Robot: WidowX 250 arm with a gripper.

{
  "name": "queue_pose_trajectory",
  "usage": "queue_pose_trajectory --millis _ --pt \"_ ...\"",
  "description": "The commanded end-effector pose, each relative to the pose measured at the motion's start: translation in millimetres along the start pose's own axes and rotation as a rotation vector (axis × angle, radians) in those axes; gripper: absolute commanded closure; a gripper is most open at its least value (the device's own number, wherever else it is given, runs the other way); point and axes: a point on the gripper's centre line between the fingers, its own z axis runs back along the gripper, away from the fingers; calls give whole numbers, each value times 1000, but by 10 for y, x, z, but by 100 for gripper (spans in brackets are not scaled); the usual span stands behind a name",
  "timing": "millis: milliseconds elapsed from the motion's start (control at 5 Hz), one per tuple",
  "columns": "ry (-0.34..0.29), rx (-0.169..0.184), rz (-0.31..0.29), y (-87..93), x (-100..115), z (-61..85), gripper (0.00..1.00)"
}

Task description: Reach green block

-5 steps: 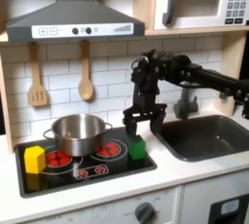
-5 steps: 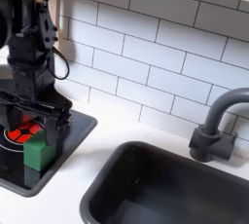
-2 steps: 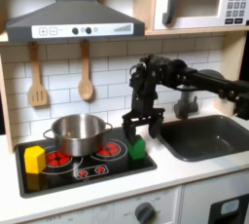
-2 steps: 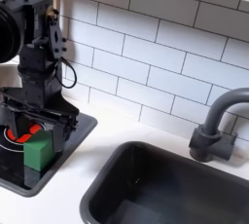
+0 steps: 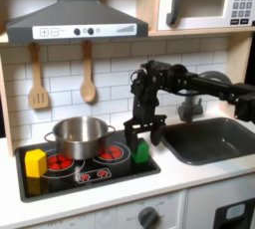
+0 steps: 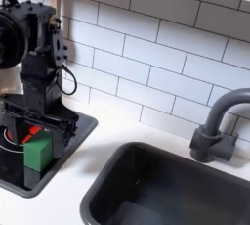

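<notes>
Change since earlier: the claw (image 5: 145, 131) had come lower and nearer the green block (image 5: 141, 152) than it was a second before; in the second exterior view the arm had shifted toward the second exterior view's right and down, so its fingers (image 6: 65, 121) now stood around the top of the block (image 6: 38, 152) rather than above it.
Claw opening: the two fingers were spread wide apart, wider than the block, in both exterior views.
Claw contact: it gripped nothing; the fingertips hung at about the level of the block's top, one on each side, and whether either tip touched the block could not be told.
Green block: it sat on the black stovetop (image 5: 60, 181), at the stovetop's corner nearest the sink (image 5: 214, 139), upright and flat on its base, directly below the claw's gap.
Block against stovetop in the second exterior view: it rested near the stovetop's (image 6: 12, 174) edge, just beside the red burner (image 6: 21, 133).
Steel pot (image 5: 80, 135): it stood on the stovetop, apart from the block, toward the first exterior view's left.
Yellow block (image 5: 35, 162): it lay at the stovetop's far end from the green block, well apart from the claw.
Table (image 5: 194, 172): the white surface carried the stovetop and the sink.
</notes>
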Motion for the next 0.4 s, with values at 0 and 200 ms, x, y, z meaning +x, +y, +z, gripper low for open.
queue_pose_trajectory --millis 0,200 --pt "35 8 -34 11 -1 -128 0" --pt "38 6 -35 22 -5 -158 0"
